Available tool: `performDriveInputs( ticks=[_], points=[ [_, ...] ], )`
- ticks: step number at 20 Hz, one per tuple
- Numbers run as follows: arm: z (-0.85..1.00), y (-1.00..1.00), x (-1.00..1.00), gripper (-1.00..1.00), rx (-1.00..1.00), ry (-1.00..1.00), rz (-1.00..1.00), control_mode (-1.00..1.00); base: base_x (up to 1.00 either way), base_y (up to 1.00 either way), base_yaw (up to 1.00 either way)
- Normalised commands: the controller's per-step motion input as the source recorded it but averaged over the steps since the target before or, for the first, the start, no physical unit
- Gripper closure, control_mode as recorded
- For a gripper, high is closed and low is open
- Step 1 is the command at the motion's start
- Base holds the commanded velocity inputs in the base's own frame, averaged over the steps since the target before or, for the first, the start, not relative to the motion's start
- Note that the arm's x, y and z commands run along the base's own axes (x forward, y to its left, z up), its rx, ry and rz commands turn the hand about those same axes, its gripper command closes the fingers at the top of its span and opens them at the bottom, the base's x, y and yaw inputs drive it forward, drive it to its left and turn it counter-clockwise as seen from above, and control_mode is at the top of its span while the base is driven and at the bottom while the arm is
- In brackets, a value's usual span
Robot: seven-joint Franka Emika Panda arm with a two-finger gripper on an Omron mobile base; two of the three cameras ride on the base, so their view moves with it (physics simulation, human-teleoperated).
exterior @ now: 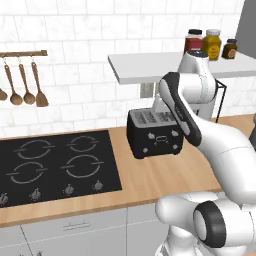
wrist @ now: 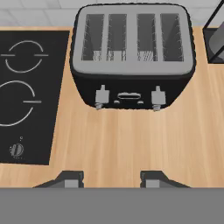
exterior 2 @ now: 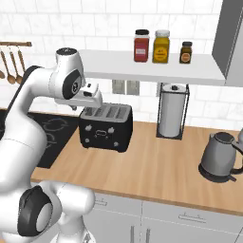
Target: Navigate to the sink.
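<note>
The gripper point(wrist: 111, 179) hangs above the wooden counter point(wrist: 127, 140), its two dark fingertips point(wrist: 70, 178) spread well apart with bare wood between them. It holds nothing and touches nothing.

Straight ahead of the gripper, beyond a strip of open counter, sits a black four-slot toaster point(wrist: 131, 57), its lever side turned toward the fingertips. To the gripper's left in the hand view lies the flat black stovetop point(wrist: 26, 92) with ring burners and a small knob near its front edge; this is a cooktop, not a basin. At the far right of that view a dark wire frame enters the picture.

In the right base view the hand is above and just in front of the toaster's left end. Farther right along the counter stand a paper towel roll in a wire holder point(exterior 2: 172, 116) and a grey kettle point(exterior 2: 219, 156). Above them a white shelf point(exterior 2: 142, 66) carries three jars point(exterior 2: 161, 46). Wooden spoons point(exterior: 22, 82) hang on the tiled wall over the stovetop.

The sink cannot be found in any of these views.
</note>
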Motion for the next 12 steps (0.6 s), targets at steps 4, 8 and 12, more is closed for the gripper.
performDriveInputs(
  ticks=[4, 8, 12],
  points=[
    [0.00, 0.00, 0.00, -1.00, 0.00, 0.00, 0.00, 1.00, -0.06, 0.00, 0.00],
    [0.00, 0.00, 0.00, -1.00, 0.00, 0.00, 0.00, 1.00, -0.37, 0.00, 0.00],
    [0.00, 0.00, 0.00, -1.00, 0.00, 0.00, 0.00, 1.00, -0.71, -0.01, -0.15]
  ],
)
